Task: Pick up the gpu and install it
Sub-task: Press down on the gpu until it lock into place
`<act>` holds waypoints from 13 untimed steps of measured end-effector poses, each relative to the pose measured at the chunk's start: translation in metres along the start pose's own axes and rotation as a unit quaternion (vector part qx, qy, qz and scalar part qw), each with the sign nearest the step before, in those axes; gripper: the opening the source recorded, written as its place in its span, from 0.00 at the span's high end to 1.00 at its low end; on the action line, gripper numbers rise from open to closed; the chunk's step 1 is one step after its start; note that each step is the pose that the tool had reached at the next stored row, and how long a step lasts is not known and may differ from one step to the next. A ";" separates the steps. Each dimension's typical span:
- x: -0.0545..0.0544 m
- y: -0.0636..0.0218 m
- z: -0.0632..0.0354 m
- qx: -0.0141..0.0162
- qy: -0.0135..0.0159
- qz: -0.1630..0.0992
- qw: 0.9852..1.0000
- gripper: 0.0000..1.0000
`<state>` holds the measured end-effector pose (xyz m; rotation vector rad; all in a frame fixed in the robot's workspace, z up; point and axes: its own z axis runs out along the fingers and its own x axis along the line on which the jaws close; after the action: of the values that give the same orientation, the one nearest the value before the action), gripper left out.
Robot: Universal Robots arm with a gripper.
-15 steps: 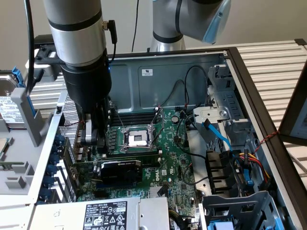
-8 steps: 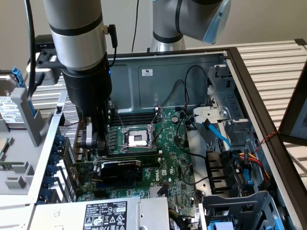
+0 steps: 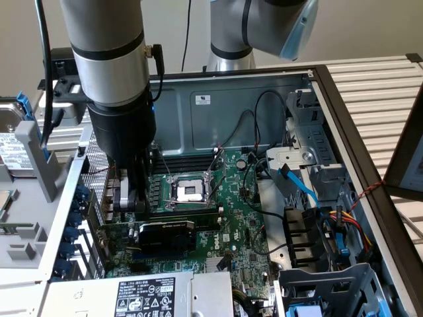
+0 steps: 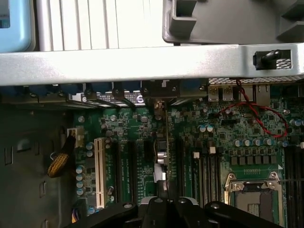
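Green board and black shroud: the gpu (image 3: 166, 236) sits upright on the motherboard (image 3: 238, 218). The tool (image 3: 130, 195), closed, holds it by its upper edge. Likely light, stiff, fragile; grip its edges.

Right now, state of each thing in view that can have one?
gripper: shut on the gpu's upper edge, lowered inside the case.
gpu: standing on edge on the motherboard, apparently in a slot.
CPU socket: exposed, no cooler on it.
computer case: side panel off, interior open.

light: bright, even | glare: pale metal rail | wrist view: soft
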<state>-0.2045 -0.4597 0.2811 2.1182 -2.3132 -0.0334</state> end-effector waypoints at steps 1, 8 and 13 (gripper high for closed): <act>0.000 -0.0002 0.0001 -0.002 0.000 0.000 1.000 0.89; 0.000 -0.0022 0.0001 -0.003 0.000 -0.003 1.000 0.89; 0.000 -0.0025 0.0006 -0.003 0.000 -0.003 1.000 0.89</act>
<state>-0.2020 -0.4597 0.2804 2.1223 -2.3032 -0.0398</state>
